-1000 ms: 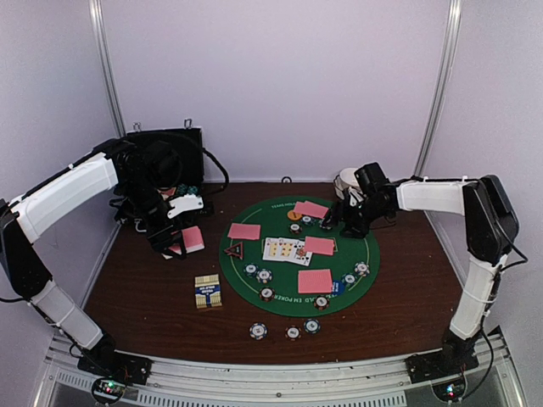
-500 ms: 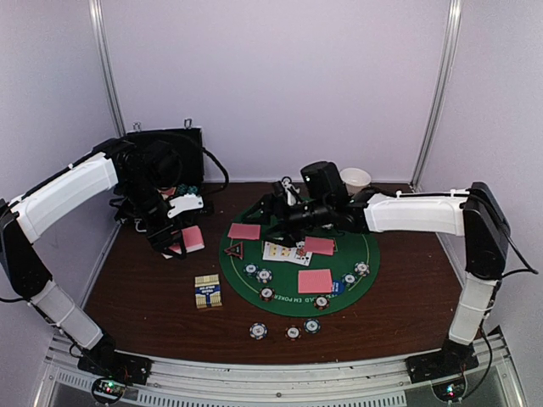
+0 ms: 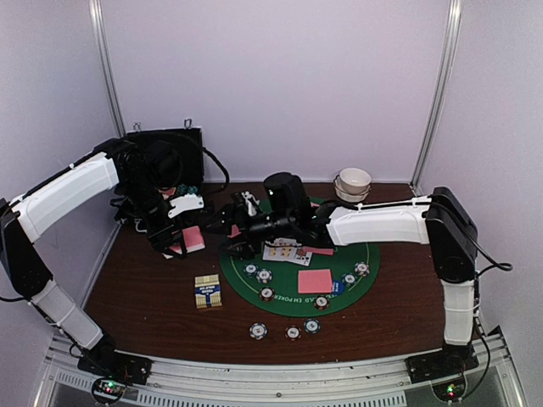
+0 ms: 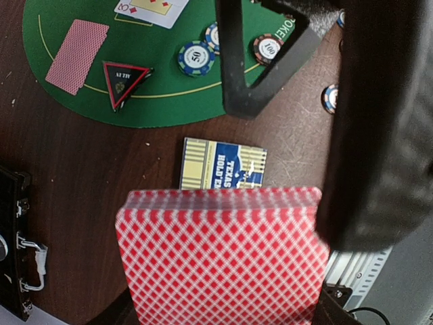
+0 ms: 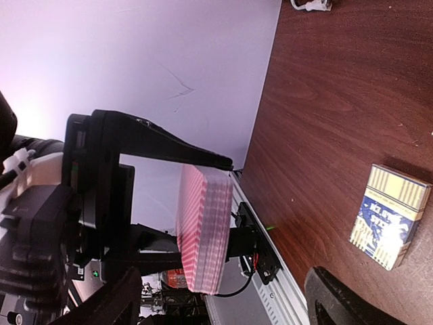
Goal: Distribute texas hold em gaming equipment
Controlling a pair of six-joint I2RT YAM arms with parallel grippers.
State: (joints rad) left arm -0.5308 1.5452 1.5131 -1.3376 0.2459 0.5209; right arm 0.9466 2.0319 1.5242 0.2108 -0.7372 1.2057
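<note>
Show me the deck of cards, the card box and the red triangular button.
deck of cards (image 4: 220, 264): left wrist view, middle of the top card's back.
card box (image 4: 237, 162): left wrist view, its blue face.
red triangular button (image 4: 124, 80): left wrist view, its dark centre.

The dark wooden table (image 3: 399, 297) bears a round green mat (image 3: 373, 254) at its middle; a blue-and-yellow card box (image 3: 208, 291) just left of it; three poker chips (image 3: 293, 332) in a row near the front edge; a white bowl (image 3: 354, 182) far right; a black case (image 3: 165, 157), seemingly standing at the far left corner.
</note>
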